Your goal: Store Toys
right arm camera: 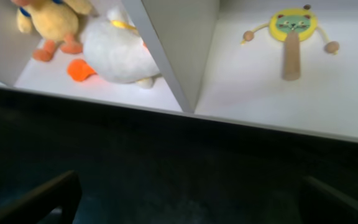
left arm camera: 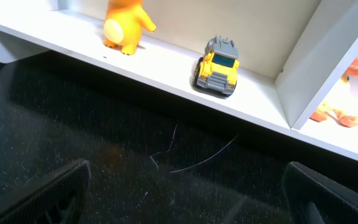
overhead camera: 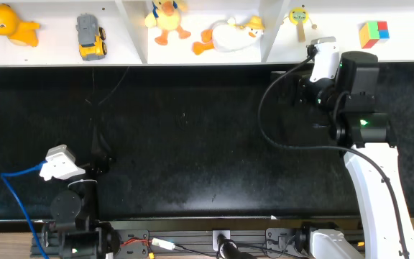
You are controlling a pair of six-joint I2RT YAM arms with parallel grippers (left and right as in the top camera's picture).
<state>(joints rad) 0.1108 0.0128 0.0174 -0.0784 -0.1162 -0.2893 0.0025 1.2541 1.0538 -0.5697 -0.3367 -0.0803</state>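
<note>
A white shelf (overhead camera: 121, 57) along the table's far edge holds the toys. Its left bay has an orange duck (overhead camera: 9, 24) and a yellow and grey truck (overhead camera: 90, 36), also in the left wrist view as the duck (left arm camera: 126, 25) and truck (left arm camera: 217, 66). The middle bay holds a yellow plush duck (overhead camera: 167, 19) and a white plush duck (overhead camera: 230, 34). The right bay holds a yellow rattle drum (overhead camera: 300, 19) and a coloured cube (overhead camera: 373, 33). My right gripper (right arm camera: 191, 199) is open and empty just before the shelf, facing the rattle drum (right arm camera: 291, 34). My left gripper (left arm camera: 185, 193) is open and empty over the black mat.
The black mat (overhead camera: 192, 137) covers the table between the arms and the shelf. White dividers (overhead camera: 136, 29) split the shelf into bays. A blue cable (overhead camera: 20, 194) loops by the left arm's base.
</note>
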